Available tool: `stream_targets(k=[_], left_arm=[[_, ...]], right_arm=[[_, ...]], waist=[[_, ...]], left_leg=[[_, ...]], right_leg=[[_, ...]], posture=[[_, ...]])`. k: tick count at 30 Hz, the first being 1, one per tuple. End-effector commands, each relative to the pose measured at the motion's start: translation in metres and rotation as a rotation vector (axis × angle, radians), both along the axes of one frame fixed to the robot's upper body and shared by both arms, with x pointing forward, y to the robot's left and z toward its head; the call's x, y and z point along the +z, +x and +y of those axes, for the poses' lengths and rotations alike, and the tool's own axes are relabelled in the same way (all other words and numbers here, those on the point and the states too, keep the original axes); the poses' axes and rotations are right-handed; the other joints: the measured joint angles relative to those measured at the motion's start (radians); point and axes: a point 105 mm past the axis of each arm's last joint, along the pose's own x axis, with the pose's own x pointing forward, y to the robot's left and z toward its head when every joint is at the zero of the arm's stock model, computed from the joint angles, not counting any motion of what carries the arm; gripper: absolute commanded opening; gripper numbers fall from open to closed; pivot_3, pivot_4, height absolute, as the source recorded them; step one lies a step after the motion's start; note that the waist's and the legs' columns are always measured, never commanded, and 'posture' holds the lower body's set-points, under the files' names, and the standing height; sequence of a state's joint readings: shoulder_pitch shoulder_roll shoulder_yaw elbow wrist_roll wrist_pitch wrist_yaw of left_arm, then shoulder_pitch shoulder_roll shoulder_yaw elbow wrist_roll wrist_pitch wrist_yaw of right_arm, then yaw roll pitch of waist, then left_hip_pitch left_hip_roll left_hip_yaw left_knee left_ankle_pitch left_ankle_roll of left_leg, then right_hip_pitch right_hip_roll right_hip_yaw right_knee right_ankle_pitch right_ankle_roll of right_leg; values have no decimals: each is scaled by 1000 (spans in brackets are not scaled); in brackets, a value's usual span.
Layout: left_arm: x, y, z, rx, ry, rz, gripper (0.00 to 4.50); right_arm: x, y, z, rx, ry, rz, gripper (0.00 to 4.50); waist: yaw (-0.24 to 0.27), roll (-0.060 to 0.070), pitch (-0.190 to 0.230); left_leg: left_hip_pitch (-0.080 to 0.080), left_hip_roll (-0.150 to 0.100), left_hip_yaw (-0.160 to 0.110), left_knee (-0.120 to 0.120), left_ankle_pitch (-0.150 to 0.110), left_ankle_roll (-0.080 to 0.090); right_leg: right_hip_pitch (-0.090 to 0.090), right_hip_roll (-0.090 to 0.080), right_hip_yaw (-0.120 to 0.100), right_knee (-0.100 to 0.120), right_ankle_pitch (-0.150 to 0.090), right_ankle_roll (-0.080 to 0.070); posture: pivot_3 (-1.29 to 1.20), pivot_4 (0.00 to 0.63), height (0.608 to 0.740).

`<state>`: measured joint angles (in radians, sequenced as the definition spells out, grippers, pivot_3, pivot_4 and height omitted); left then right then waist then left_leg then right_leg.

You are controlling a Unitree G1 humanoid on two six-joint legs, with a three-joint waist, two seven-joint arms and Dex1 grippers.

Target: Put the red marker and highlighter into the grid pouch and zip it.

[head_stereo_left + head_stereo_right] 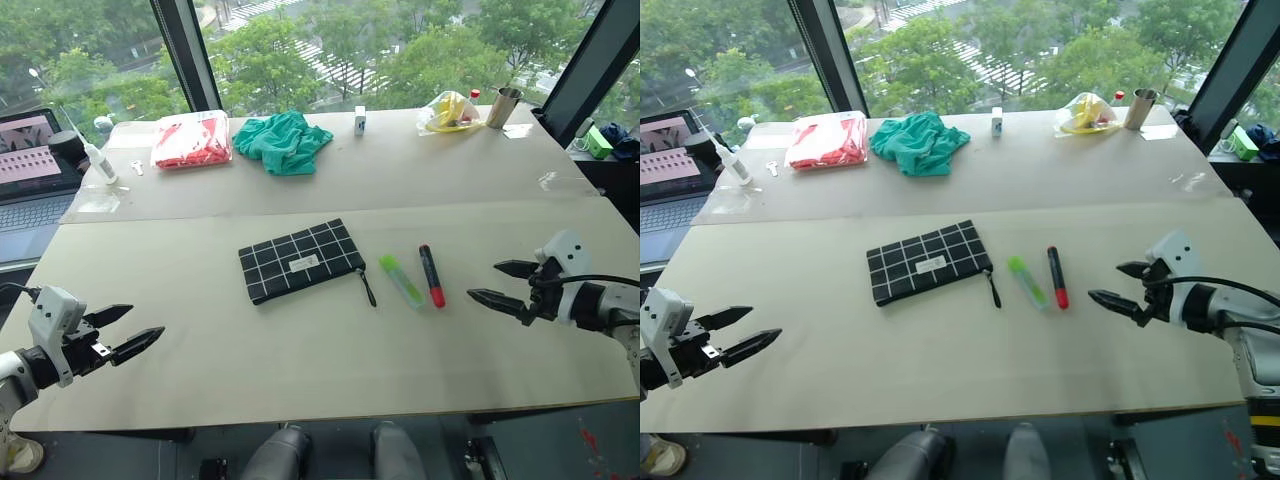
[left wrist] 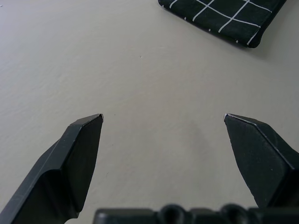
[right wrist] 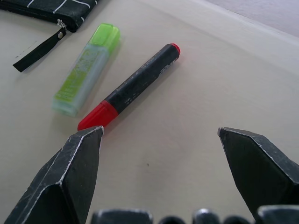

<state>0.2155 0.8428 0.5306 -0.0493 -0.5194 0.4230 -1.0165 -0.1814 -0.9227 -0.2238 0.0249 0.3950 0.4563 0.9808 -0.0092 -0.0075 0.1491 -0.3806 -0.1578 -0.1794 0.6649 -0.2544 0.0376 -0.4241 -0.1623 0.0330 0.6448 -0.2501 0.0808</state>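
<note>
Left eye view is showing the grid pouch (image 1: pixel 300 262) lying flat near the middle of the frame on the pale tabletop (image 1: pixel 200 400), its zipper pull strap (image 1: pixel 367 287) trailing off its right end toward the lower right. Whether the zipper is closed cannot be told from here, and nothing is seen sticking out of the pouch. Just right of the strap, the highlighter (image 1: pixel 401 280) is lying on the bare surface, and just beside it, further right, the red marker (image 1: pixel 431 275) is lying roughly parallel (the two are close together, whether touching is unclear). Both are resting outside the pouch.

At the lower left of the frame the left claw (image 1: pixel 128 332) is hovering with its fingers spread apart and nothing between them, well apart from the pouch. At the right edge, the right claw (image 1: pixel 500 283) is likewise standing released and empty, pointing toward the marker and near it without touching.

Along the top of the frame a red packet (image 1: pixel 190 140), a crumpled green cloth (image 1: pixel 283 140), a small white bottle (image 1: pixel 360 121), a clear bag with yellow contents (image 1: pixel 450 111) and a metal cup (image 1: pixel 503 106) are sitting on the far part of the tabletop. A laptop (image 1: pixel 35 165) is sitting at the upper left.
</note>
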Motion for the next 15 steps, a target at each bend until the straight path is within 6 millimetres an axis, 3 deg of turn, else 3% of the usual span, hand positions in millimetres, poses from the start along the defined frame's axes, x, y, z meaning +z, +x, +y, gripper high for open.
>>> stream_targets(k=[1,7,9,15], left_arm=[[14,0,-3,-22,-6,-46,4497],[28,10,-11,-91,-64,-104,4497],[31,13,-15,-128,-19,-153,4500],[22,14,-25,-237,146,-215,4500]], right_arm=[[8,2,-1,-3,-8,-31,4368],[9,6,-3,-37,24,-34,4368],[19,15,-2,-62,60,-61,3857],[48,24,34,76,104,-133,2001]], waist=[[0,0,0],[0,0,0],[0,0,0],[-7,0,0]], left_leg=[[0,0,0,0,0,0],[0,0,0,0,0,0],[0,0,0,0,0,0],[1,2,4,-1,-1,-1]], right_leg=[[0,0,0,0,0,0],[0,0,0,0,0,0],[0,0,0,0,0,0],[-1,1,3,-1,0,0]], posture=[[0,150,740],[0,150,740],[0,150,740],[0,150,740]])
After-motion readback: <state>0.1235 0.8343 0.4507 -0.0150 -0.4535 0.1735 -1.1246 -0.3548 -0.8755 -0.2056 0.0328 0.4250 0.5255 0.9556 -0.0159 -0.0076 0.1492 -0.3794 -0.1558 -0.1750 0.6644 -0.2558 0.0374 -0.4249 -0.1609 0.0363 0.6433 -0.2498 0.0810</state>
